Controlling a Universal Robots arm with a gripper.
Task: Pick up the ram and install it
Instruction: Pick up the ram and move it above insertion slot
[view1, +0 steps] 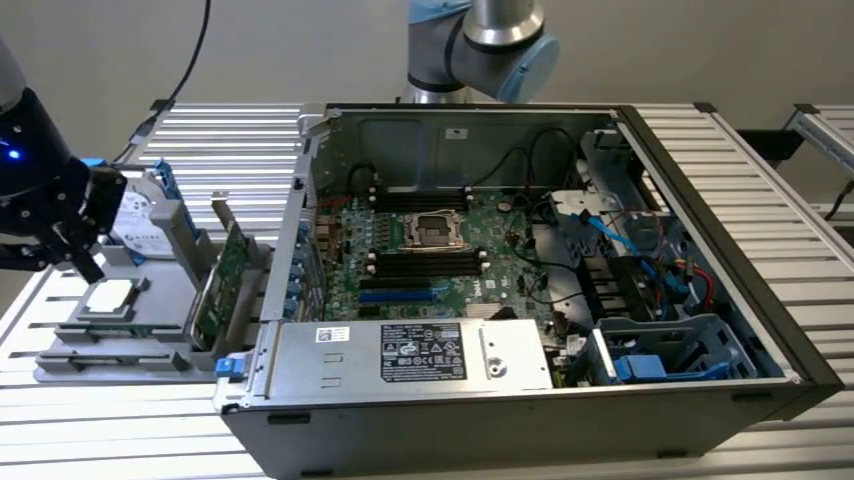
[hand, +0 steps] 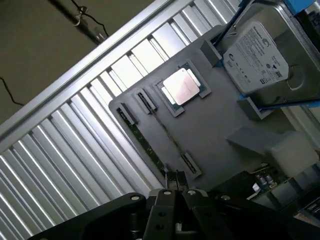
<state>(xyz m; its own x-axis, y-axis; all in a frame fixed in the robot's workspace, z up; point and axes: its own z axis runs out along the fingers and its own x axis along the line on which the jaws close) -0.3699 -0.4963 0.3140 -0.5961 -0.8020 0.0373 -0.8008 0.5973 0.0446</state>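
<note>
The ram (hand: 144, 143) is a thin green stick standing on its edge in a holder on the grey fixture tray (hand: 220, 125). My gripper (hand: 175, 189) hovers over that tray with its fingers shut and nothing between them, its tips near one end of the stick. In the exterior view the black gripper (view1: 88, 268) hangs above the tray (view1: 80, 362) at the exterior view's left, just beside the CPU (view1: 110, 295). The open computer case (view1: 534, 400) stands to the exterior view's right, with the motherboard's black memory slots (view1: 424, 264) exposed.
On the tray also lie a square CPU (hand: 181, 87) and a hard drive (hand: 255, 55). A wider green expansion card (view1: 220, 275) stands upright between tray and case. Blue cables and drive cages (view1: 654, 350) fill the case's right side. The arm's base (view1: 474, 45) is behind the case.
</note>
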